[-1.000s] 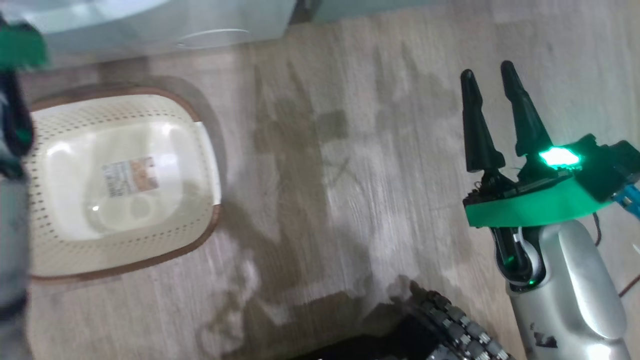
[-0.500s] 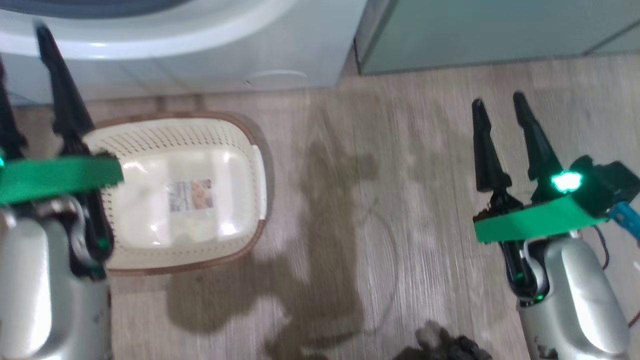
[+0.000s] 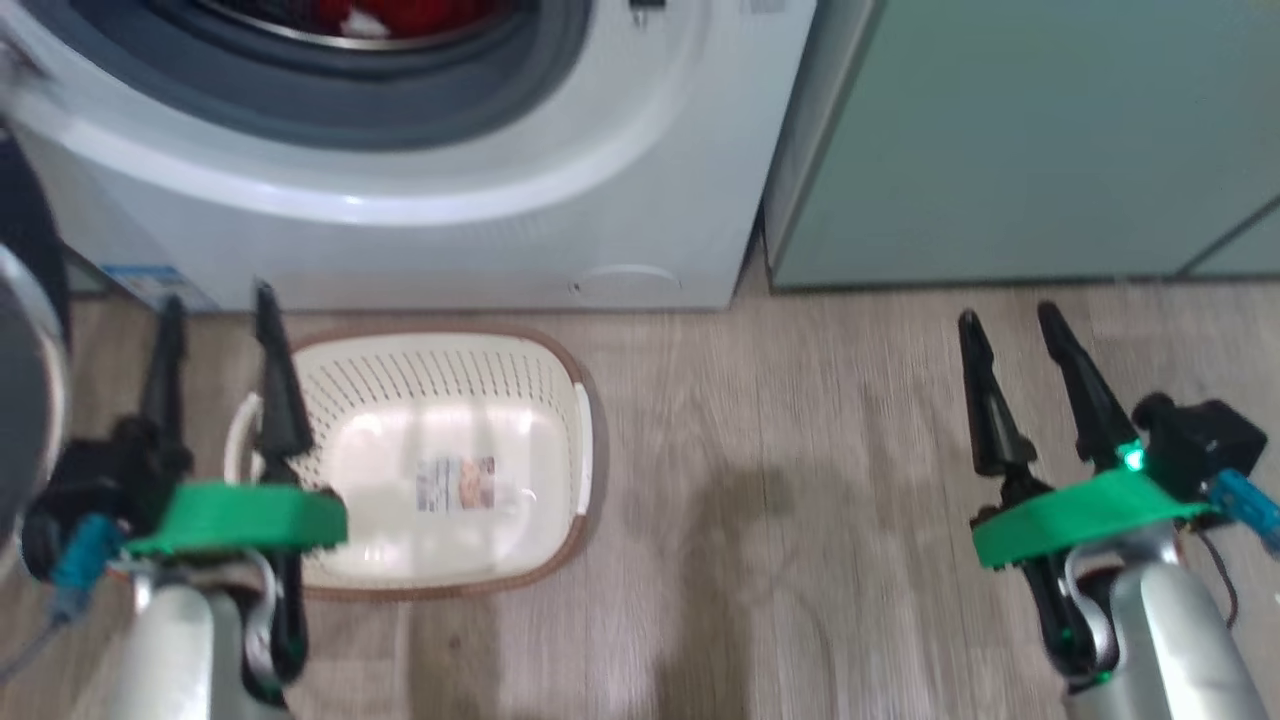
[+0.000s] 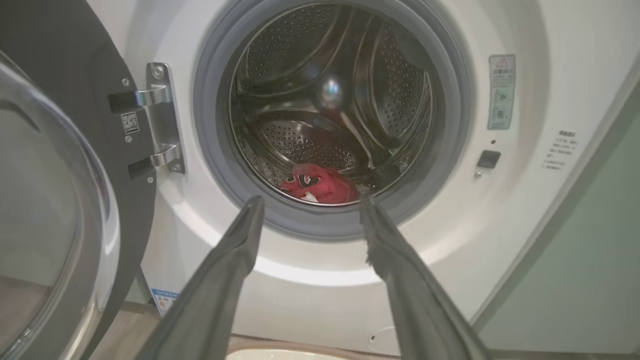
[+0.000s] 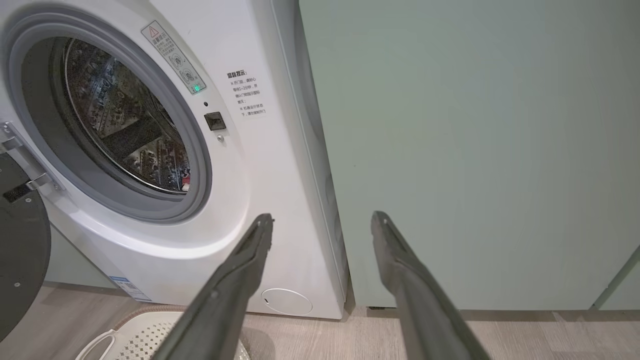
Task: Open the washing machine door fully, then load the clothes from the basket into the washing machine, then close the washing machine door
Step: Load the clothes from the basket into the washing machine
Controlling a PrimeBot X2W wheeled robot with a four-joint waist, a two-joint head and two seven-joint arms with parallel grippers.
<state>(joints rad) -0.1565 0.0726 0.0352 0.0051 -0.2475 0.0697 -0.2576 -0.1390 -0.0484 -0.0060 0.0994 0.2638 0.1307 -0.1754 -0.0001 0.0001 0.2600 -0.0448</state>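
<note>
Left wrist view: red clothes [image 4: 320, 182] lie at the drum bottom inside the washing machine [image 4: 525, 210]; washing machine door [image 4: 55, 165] stands open at its left, partly cropped | head view: basket [image 3: 440, 385] on floor before the machine, bottom label blurred | left hand [image 3: 218, 297], right hand [image 3: 1007, 313]: fingers apart, gripping nothing

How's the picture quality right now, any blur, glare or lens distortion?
Head view: soft with motion blur, with bright glare patches inside the basket. Left wrist view: sharp, with pale reflections across the washing machine door glass. Right wrist view: sharp, but the wide-angle lens bows the washing machine side.
</note>
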